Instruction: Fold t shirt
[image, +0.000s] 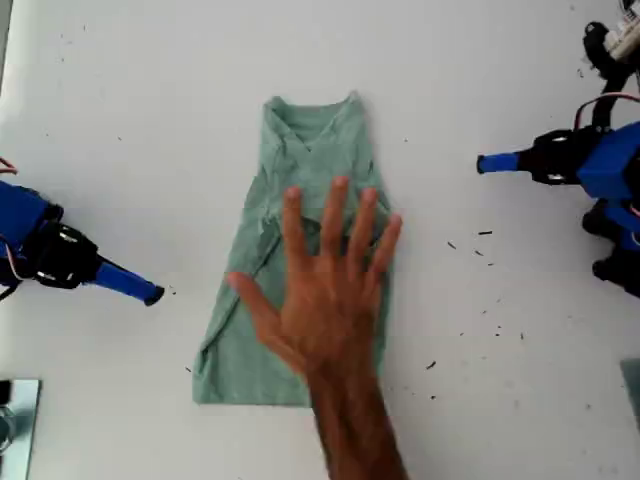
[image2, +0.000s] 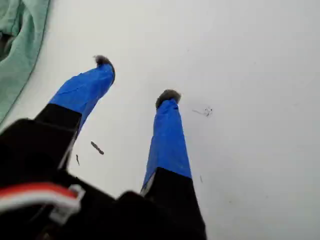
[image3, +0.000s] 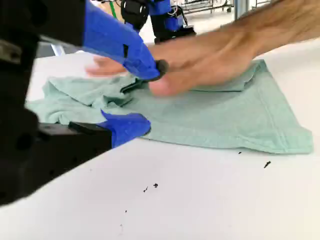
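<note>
1. The t shirt (image: 312, 150) is lying flat in the middle of the white bench (image: 480, 380), with its V neckline pointing toward the exterior view's top and its hem toward the bottom; both side edges are lying folded in over the body, so the cloth is looking narrower at the neck than at the hem
2. A person's hand (image: 325, 300) is moving palm down just above the lower half of the t shirt, fingers spread toward the neckline, with the forearm coming in from the exterior view's bottom edge; in the second wrist view it is showing blurred (image3: 210, 60)
3. My second hand (image3: 152, 97) is sitting on the exterior view's left (image: 150, 293), just beside the t shirt's edge but not touching it; its blue-taped jaws are standing apart with nothing between them
4. My first hand (image2: 136, 79) is hanging over bare bench on the exterior view's right (image: 485, 163), well apart from the t shirt, whose edge is only showing at a corner of the first wrist view (image2: 20, 45); its two blue fingers (image2: 167, 145) are part open and gripping nothing
5. Small dark specks (image: 485, 233) are lying scattered on the bench between the t shirt and my first hand
</note>
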